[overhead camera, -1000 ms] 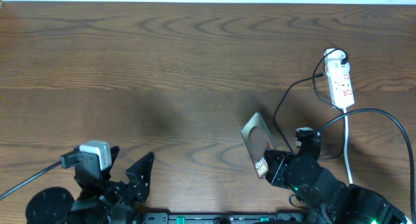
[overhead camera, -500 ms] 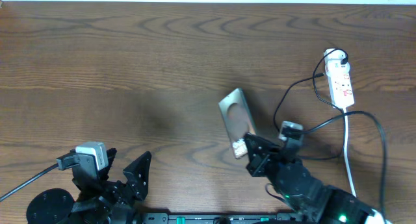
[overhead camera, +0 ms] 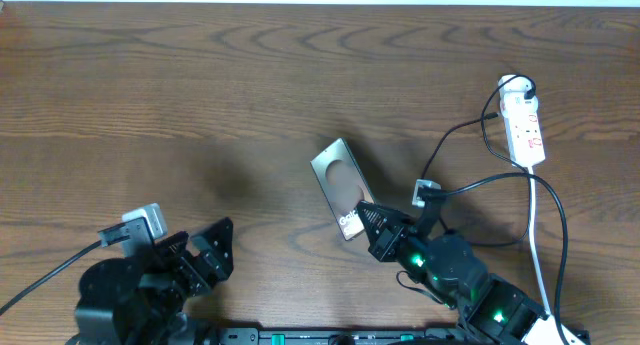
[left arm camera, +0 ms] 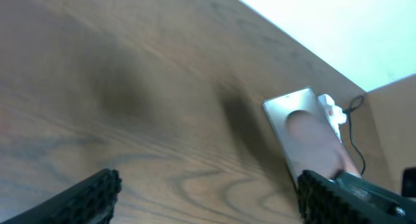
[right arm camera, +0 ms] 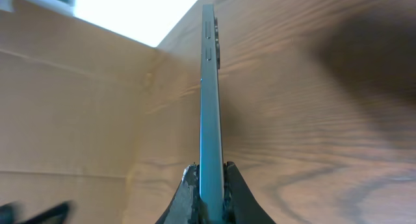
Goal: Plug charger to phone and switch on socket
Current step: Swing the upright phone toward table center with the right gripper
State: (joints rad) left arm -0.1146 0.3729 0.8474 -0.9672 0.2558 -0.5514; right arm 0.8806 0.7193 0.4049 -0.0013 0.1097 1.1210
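My right gripper [overhead camera: 368, 225] is shut on one end of the phone [overhead camera: 340, 185], a grey slab with a round pale circle, and holds it lifted over the table's middle. In the right wrist view the phone [right arm camera: 210, 100] stands edge-on between the fingers [right arm camera: 209, 182]. It also shows in the left wrist view [left arm camera: 305, 130]. The white socket [overhead camera: 524, 125] lies at the far right with a white plug at its far end. The thin black charger cable [overhead camera: 440, 155] loops from it toward my right arm; its tip lies beside the socket. My left gripper [overhead camera: 205, 250] is open and empty at the front left, and its fingers [left arm camera: 208, 198] frame bare wood.
A white cord [overhead camera: 535, 225] runs from the socket toward the front right. A thicker black robot-arm cable [overhead camera: 545, 190] arcs over it. The wooden table [overhead camera: 200, 85] fills the view.
My right gripper has carried the phone leftward, away from the socket, and turned it. My left arm has shifted slightly.
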